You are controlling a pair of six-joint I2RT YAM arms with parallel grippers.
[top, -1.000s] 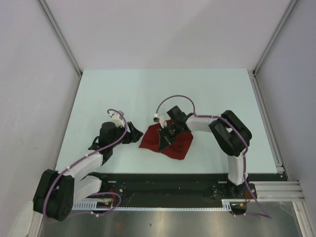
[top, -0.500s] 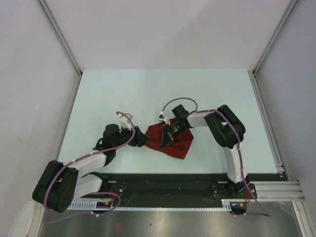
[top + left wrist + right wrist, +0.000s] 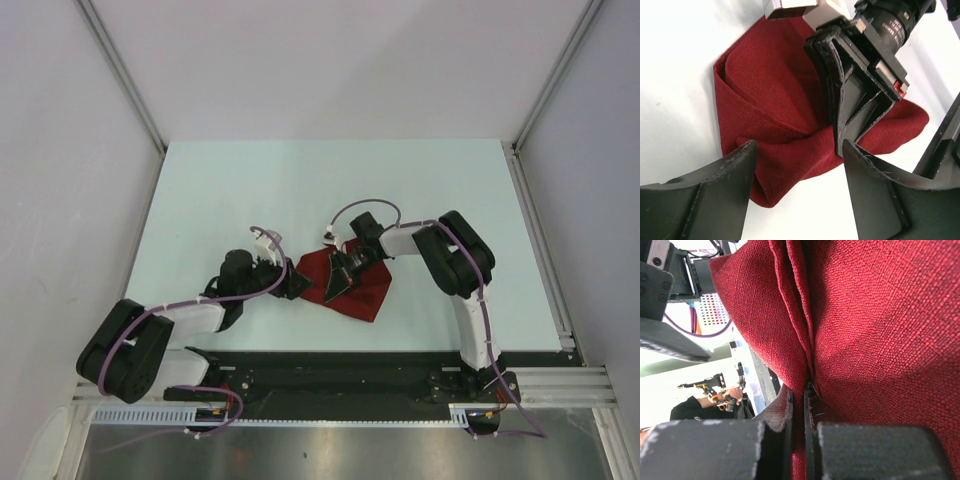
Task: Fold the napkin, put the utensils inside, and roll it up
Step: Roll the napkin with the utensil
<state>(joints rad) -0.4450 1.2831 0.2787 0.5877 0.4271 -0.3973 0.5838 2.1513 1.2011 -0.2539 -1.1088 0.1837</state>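
At tabletop centre: pale tabletop (image 3: 250,180) carries dark red soft fabric napkin (image 3: 368,292), bunched and partly folded. Folding step in hand. Right fingers (image 3: 860,110) pinch raised crease near its middle. Left fingers (image 3: 715,185) spread, straddling its 9 o'clock edge, not gripping. Next: close on that edge, carry fold over. Versus earlier: left fingers moved in from 9 o'clock; right pinch unchanged. Fork not in view.

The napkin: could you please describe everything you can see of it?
The napkin is dark red, coarse-woven soft cloth, crumpled into loose folds on the pale table. The right gripper is shut on a raised pleat near its middle; the open left gripper faces its left edge.
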